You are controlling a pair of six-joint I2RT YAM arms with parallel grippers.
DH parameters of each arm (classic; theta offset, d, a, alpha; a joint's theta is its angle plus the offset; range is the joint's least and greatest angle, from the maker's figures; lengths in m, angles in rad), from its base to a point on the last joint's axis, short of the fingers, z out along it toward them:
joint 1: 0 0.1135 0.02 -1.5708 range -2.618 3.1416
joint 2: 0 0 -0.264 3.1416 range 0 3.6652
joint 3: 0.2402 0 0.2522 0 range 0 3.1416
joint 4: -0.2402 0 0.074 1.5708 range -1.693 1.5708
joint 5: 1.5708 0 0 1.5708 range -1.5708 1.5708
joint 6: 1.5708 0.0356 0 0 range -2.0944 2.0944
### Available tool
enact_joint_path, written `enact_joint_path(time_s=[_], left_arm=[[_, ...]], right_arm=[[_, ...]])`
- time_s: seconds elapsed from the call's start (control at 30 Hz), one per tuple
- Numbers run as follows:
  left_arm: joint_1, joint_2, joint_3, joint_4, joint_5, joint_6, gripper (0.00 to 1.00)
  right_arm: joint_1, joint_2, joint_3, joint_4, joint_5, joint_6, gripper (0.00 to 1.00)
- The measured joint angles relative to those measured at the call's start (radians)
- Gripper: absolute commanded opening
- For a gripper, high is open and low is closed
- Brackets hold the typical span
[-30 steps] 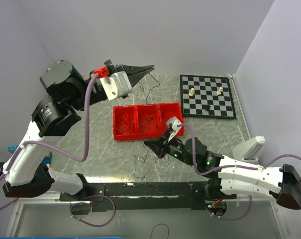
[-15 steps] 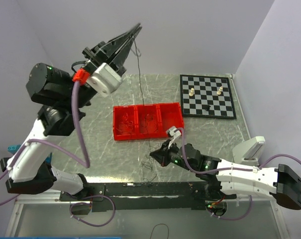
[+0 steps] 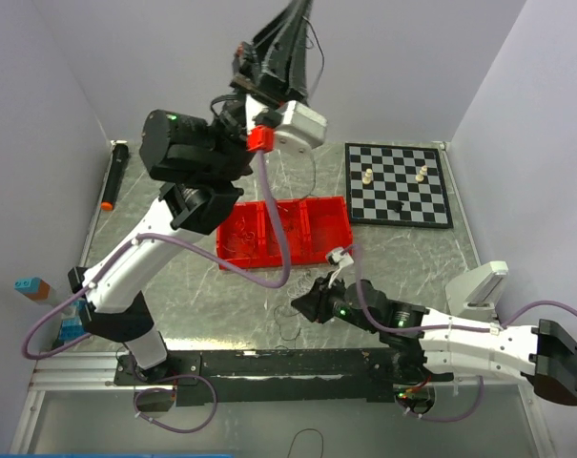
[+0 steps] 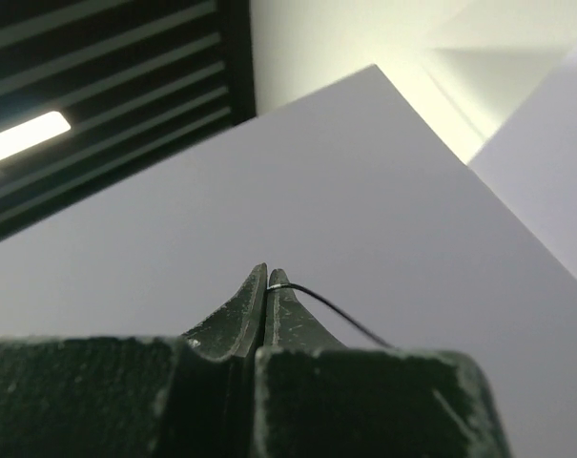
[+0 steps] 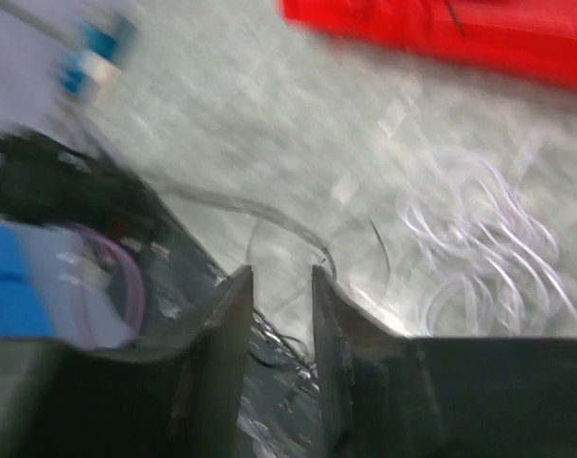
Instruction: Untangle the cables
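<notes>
Largest first: marbled table (image 3: 174, 277) across the middle of the overhead view, walled in pale grey. Red tray (image 3: 347, 227) at mid-frame and chessboard (image 3: 402, 181) at upper right, only the latter well apart from the work.

At upper centre, left arm reared high above the table, left gripper (image 3: 298, 14) at the very top edge of the frame. From its wrist camera: fingers pressed together, pinching a black strand (image 4: 326, 307) right at the tips, the strand arcing off toward lower right against the bare wall.

Lower right of centre, right arm stretched low over the table, right gripper (image 3: 299, 303) pointing left at a loose heap of the cables (image 3: 290, 320) near the table's front edge. From its wrist camera, blurred: jaws a little apart, nothing clearly clamped between them. White loops (image 5: 479, 248) flat on the table at right of frame, darker thin strands just past the fingertips.

Step in hand, by judgement: drawing one strand up and out of the tangle, the rest left lying below. Cannot tell overhead whether the lifted strand runs down into the heap; too thin to follow.

Next, probably needed: a hold on the heap with the lower gripper, or a higher lift. Gently, either way, to avoid dragging the whole bundle along or snapping a hair-thin wire.
</notes>
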Motion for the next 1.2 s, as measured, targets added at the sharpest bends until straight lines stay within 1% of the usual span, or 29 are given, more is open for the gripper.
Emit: enact_joint_path(time_s=[0.03,0.07,0.17,0.27,0.3,0.33,0.37,0.47,0.5,0.57,0.63,0.7,0.83,0.93,1.03,1.2], left_arm=[[0.0,-0.003,-0.003,0.022,0.0,0.005,0.01],[0.0,-0.014,-0.018,0.046,0.0,0.01,0.01],[-0.003,-0.074,-0.082,0.096,0.0,0.018,0.01],[-0.01,-0.108,-0.092,0.122,0.0,0.018,0.01],[-0.013,-0.116,-0.092,0.131,0.0,0.018,0.01],[-0.014,-0.12,-0.092,0.136,0.0,0.018,0.01],[-0.016,-0.124,-0.092,0.14,0.0,0.018,0.01],[-0.021,-0.126,-0.091,0.128,0.0,0.017,0.01],[-0.022,-0.127,-0.093,0.111,-0.001,0.016,0.01],[-0.022,-0.143,-0.125,0.077,-0.002,0.01,0.01],[-0.023,-0.184,-0.206,0.037,-0.005,-0.003,0.01],[-0.023,-0.229,-0.296,0.002,-0.012,-0.015,0.01],[-0.023,-0.313,-0.466,-0.043,-0.031,-0.042,0.01],[-0.023,-0.348,-0.545,-0.066,-0.04,-0.063,0.01],[-0.024,-0.362,-0.578,-0.088,-0.047,-0.081,0.01],[-0.024,-0.376,-0.587,-0.127,-0.047,-0.098,0.01]], right_arm=[[0.001,0.001,-0.002,-0.023,0.0,0.0,0.55],[0.001,0.008,-0.005,-0.045,-0.001,0.0,0.56],[0.002,0.016,-0.021,-0.107,-0.001,-0.004,0.55],[0.002,0.004,-0.022,-0.129,0.0,-0.004,0.5],[0.002,-0.002,-0.022,-0.132,0.001,-0.004,0.5],[0.002,-0.006,-0.022,-0.134,0.003,-0.003,0.52],[0.002,-0.011,-0.022,-0.136,0.004,-0.005,0.55],[0.002,-0.034,-0.021,-0.154,0.009,-0.014,0.73],[0.002,-0.054,-0.02,-0.173,0.013,-0.024,0.78],[0.002,-0.122,-0.01,-0.218,0.023,-0.052,0.82],[0.002,-0.197,0.016,-0.262,0.033,-0.085,0.85],[0.002,-0.282,0.076,-0.304,0.04,-0.13,0.89],[0.002,-0.382,0.215,-0.327,0.031,-0.22,0.9],[0.002,-0.415,0.313,-0.338,0.015,-0.278,0.9],[0.002,-0.41,0.368,-0.359,0.004,-0.325,0.9],[0.002,-0.39,0.369,-0.422,0.019,-0.385,0.91]])
